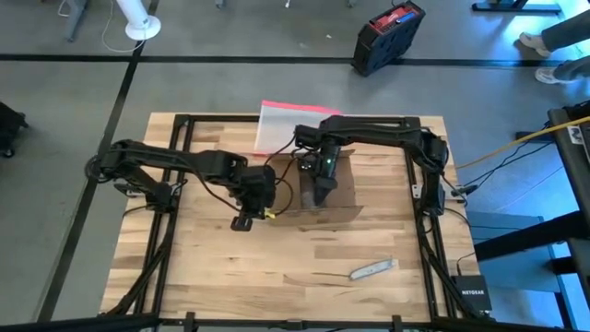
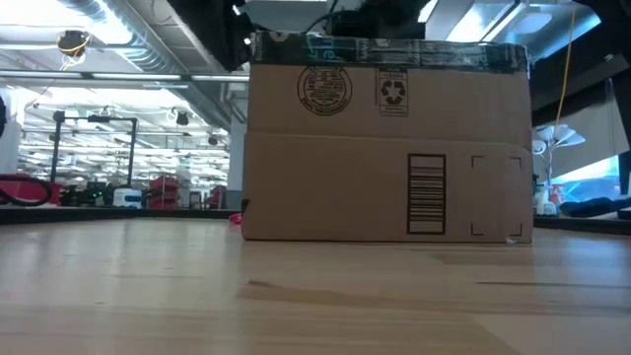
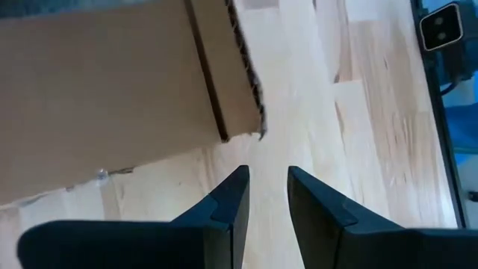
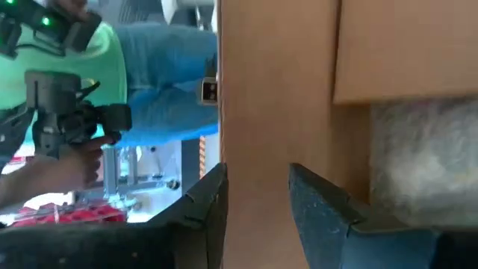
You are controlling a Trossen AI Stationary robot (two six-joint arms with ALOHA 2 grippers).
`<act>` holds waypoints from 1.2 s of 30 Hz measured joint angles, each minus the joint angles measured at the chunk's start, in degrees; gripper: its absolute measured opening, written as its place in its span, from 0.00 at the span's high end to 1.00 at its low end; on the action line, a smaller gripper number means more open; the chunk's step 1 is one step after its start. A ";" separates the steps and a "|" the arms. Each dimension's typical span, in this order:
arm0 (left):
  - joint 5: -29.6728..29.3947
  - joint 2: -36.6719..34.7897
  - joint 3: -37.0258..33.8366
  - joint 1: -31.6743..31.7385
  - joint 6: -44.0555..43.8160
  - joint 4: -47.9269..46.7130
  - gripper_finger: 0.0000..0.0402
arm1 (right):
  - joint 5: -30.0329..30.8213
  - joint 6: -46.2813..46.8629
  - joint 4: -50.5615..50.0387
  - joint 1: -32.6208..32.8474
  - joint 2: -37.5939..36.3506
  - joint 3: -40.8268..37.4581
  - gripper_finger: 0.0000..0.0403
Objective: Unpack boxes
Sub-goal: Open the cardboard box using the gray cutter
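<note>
Item: brown cardboard box, standing on the wooden table near its middle; in the low view its side shows a printed round seal, a recycling mark, a barcode and dark tape along the top edge. Left gripper: just beside the box's left side, well above the table, fingers parted by a narrow gap with only bare wood between them, holding nothing. Right gripper: over the box top, fingers set apart against a cardboard flap; whether they clamp it cannot be told. Clear pouch with pink edge: lying behind the box. Small pale strip: on the table's near right part, well apart.
</note>
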 joint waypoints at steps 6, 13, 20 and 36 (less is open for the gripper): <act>2.69 -1.63 0.07 0.89 0.63 5.96 0.79 | 2.35 7.01 12.15 -0.22 0.00 -1.31 0.67; 6.17 -0.25 0.04 2.06 0.90 9.57 0.79 | 17.00 6.85 14.64 -0.72 0.35 -1.31 0.67; 8.62 -0.14 0.04 0.95 2.48 9.22 0.79 | 34.92 0.96 10.80 0.59 1.20 -1.31 0.67; 9.86 6.54 0.00 -1.40 5.09 9.88 0.79 | 37.12 6.95 11.59 -0.94 4.26 -1.33 0.67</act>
